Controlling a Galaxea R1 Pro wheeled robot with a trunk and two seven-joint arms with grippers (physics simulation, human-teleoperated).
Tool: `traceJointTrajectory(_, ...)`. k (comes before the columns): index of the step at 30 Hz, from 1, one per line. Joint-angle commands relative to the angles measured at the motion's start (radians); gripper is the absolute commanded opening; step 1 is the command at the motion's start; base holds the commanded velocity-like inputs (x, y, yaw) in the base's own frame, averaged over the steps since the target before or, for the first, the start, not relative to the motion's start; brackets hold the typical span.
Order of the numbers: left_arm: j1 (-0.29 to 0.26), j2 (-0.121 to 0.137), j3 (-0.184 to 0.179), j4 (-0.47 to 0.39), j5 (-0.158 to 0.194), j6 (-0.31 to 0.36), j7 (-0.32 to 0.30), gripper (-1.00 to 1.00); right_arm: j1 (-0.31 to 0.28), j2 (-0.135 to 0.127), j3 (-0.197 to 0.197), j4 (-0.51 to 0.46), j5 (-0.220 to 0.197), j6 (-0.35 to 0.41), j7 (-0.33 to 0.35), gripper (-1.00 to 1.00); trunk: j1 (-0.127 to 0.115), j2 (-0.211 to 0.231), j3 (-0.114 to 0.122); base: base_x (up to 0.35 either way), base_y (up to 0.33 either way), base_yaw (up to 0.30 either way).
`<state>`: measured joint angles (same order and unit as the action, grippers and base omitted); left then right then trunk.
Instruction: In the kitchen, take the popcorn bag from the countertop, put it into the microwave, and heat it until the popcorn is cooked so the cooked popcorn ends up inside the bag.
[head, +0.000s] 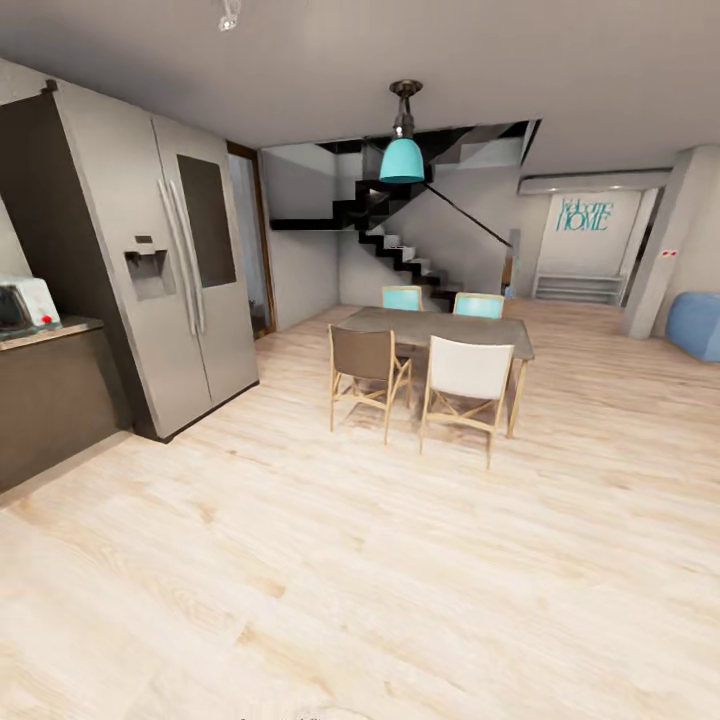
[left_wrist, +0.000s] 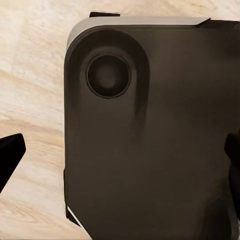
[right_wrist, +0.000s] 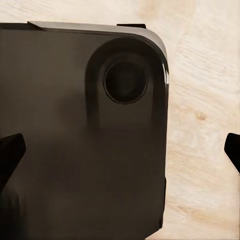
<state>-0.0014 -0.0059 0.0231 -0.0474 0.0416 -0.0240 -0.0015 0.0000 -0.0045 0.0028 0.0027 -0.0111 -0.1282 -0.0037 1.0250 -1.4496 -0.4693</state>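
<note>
The microwave (head: 24, 305), a small pale box with a dark door and a red light, stands at the far left edge of the head view on the countertop (head: 55, 330), above dark cabinet fronts. The popcorn bag is out of view. In the left wrist view my left gripper (left_wrist: 120, 162) is open, its dark fingertips (left_wrist: 10, 155) spread wide over the robot's own dark base panel (left_wrist: 150, 150) and the wooden floor. In the right wrist view my right gripper (right_wrist: 121, 154) is open in the same way above the dark base panel (right_wrist: 75, 150). Neither holds anything.
A tall grey fridge (head: 190, 270) stands beside the counter. Ahead are a dining table (head: 445, 328) with several chairs (head: 365, 375), a teal pendant lamp (head: 402, 158), stairs (head: 400, 250) and a blue seat (head: 697, 325) at the right. Light wood floor (head: 350, 560) stretches between.
</note>
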Motion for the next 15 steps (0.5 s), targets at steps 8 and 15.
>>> traceJointTrajectory(8, 0.000, 0.000, 0.002, 0.000, 0.004, -0.002, -0.001, 1.00, 0.000, 0.000, 0.001, 0.000, -0.001, -0.004, 0.000, 1.00, 0.000, 0.000, -0.001, 0.000, 0.000, 0.276)
traceJointTrajectory(15, 0.000, 0.000, 0.002, 0.000, 0.004, -0.002, 0.000, 1.00, 0.000, 0.000, 0.001, 0.000, -0.001, -0.004, -0.001, 1.00, 0.000, 0.000, -0.001, 0.000, 0.000, 0.276)
